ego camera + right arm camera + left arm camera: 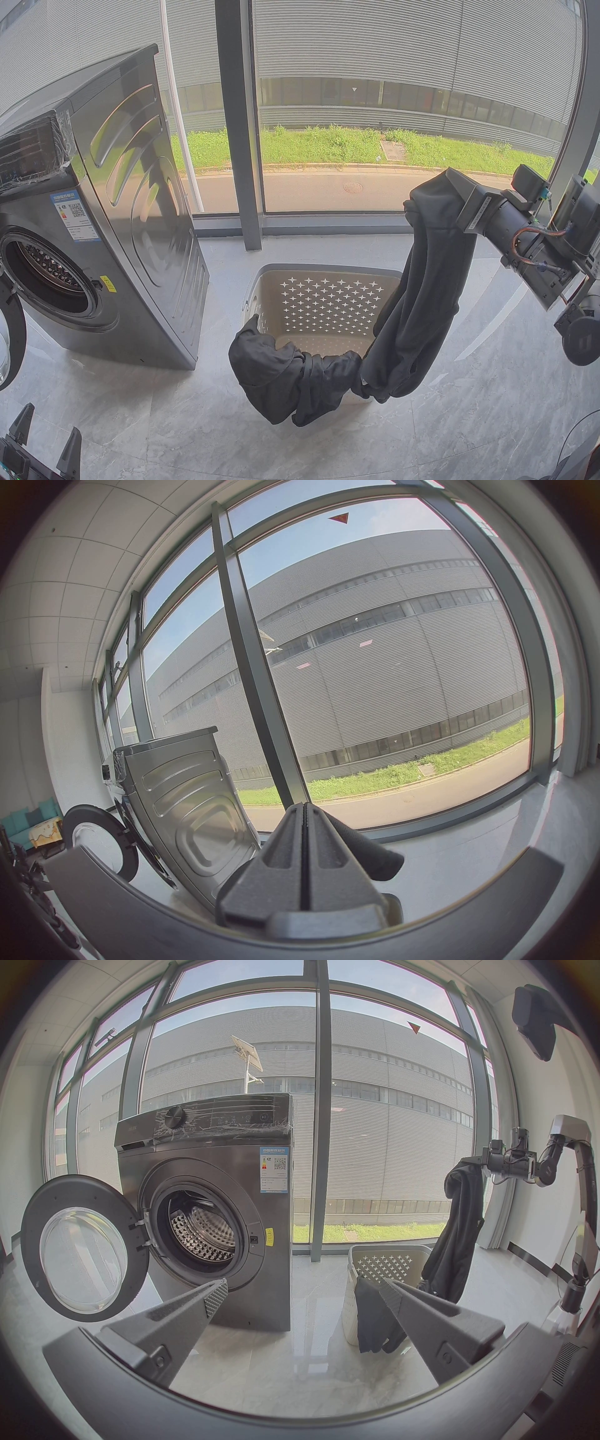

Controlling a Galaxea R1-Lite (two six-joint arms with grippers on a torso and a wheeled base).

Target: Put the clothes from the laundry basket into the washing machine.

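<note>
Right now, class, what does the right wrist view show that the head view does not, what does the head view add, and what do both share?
Right wrist view: the right gripper, fingers pressed shut on the dark garment. Head view: the basket, the drum inside the washing machine, and the open left gripper low down. Both: the garment, the machine's side panel, its open door and the window.

Dark garment (431,294) hanging, tail draped over basket (325,300).
</note>
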